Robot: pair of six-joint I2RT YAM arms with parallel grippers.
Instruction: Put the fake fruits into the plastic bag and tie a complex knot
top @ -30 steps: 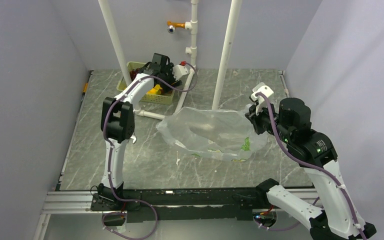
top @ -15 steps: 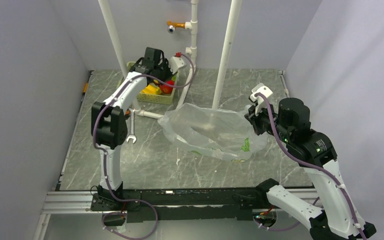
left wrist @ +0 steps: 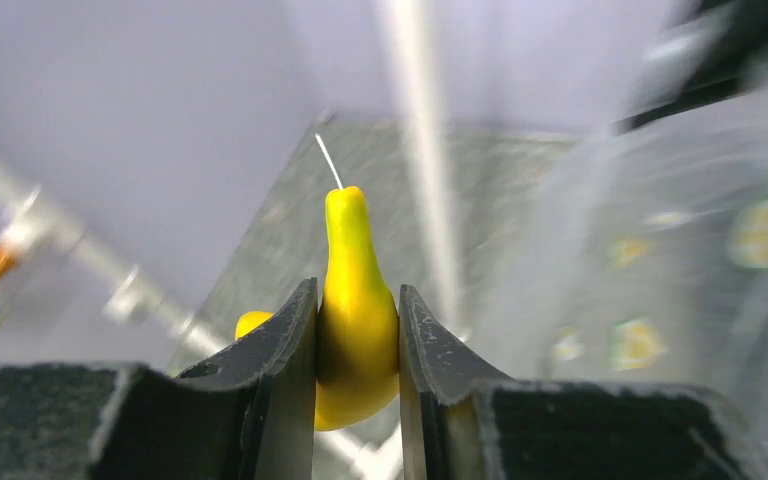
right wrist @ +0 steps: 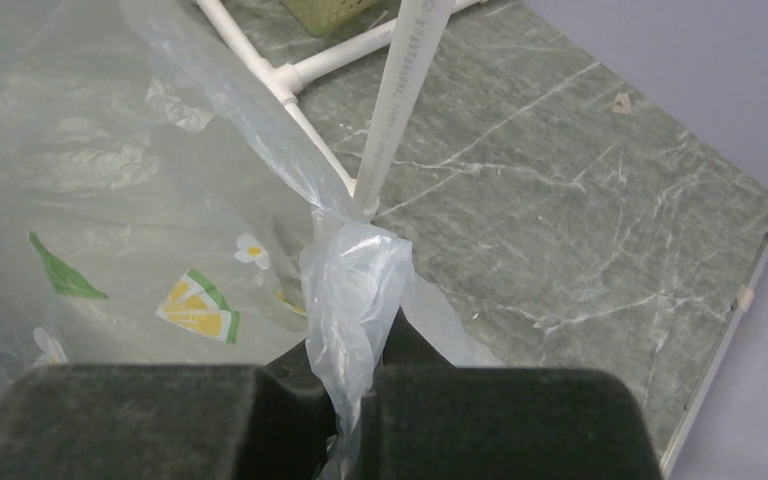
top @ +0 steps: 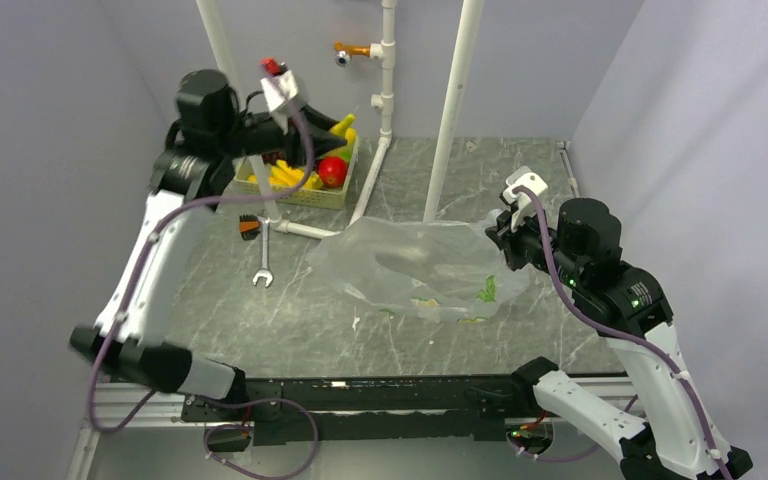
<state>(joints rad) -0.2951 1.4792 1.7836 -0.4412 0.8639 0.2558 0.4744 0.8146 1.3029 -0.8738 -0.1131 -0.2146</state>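
On my left wrist feed a yellow fake fruit sits clamped between the two dark fingers of the left gripper, its narrow end pointing to 12 o'clock with a thin pale stem on the tip. I have it held up off the table. A second yellow piece peeks out behind the finger at 9 o'clock.

From the top camera, the plastic bag hangs open above the table just right of centre, its film slack and crinkled, with green and yellow motifs near its 4 o'clock edge. The right gripper is at the bag's 3 o'clock side. On the right wrist feed, that gripper is clenched on a bunched fold of the bag's film, which rises out of the closed fingers.

At 11 o'clock on the table the pale green basket holds yellow bananas and a red round fruit. My left arm is raised above it. A silver wrench lies at the bag's 9 o'clock, well apart from it. White pipes stand behind the bag at 12 o'clock.
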